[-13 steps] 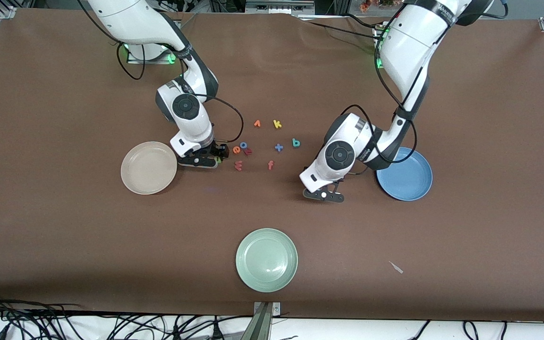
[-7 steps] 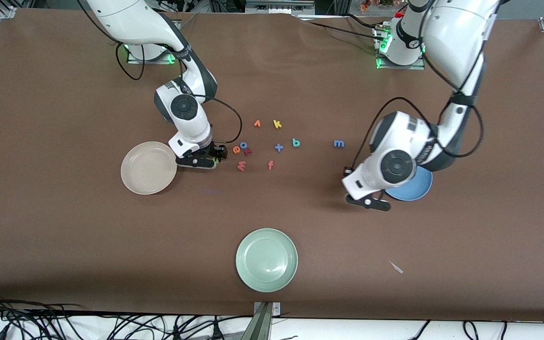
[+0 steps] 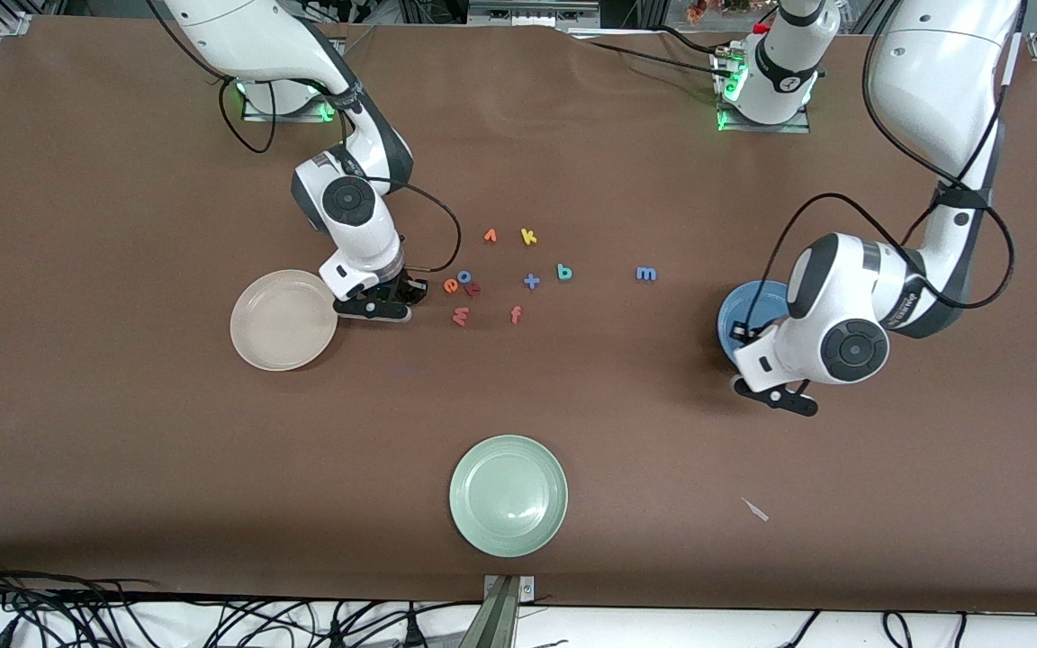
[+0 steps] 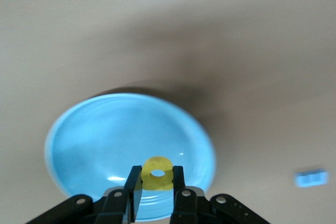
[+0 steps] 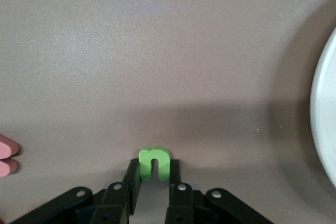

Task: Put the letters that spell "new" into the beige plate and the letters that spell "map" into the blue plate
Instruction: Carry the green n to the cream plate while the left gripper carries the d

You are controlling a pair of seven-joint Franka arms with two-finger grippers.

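My right gripper [image 5: 154, 165] is shut on the olive-green n [image 5: 154, 163], low at the table beside the beige plate [image 3: 283, 320]; in the front view its hand [image 3: 376, 309] hides the n. My left gripper [image 4: 157, 174] is shut on the yellow a [image 4: 157, 172] and hangs over the blue plate [image 4: 126, 145], whose rim shows in the front view [image 3: 742, 310]. The orange e [image 3: 451, 285] and red-pink w [image 3: 460, 315] lie by the right hand. The teal p shape [image 3: 563, 272] and blue m [image 3: 646, 274] lie mid-table.
A blue o [image 3: 464, 275], a red piece [image 3: 473, 289], an orange f [image 3: 516, 314], a blue plus [image 3: 531, 281], a yellow k [image 3: 528, 237] and another orange piece [image 3: 490, 236] are scattered mid-table. A pale green plate [image 3: 509, 495] sits nearest the front camera.
My right gripper's fingers have closed on the green n. My left arm has swung with the yellow a from mid-table to over the blue plate, uncovering the blue m.
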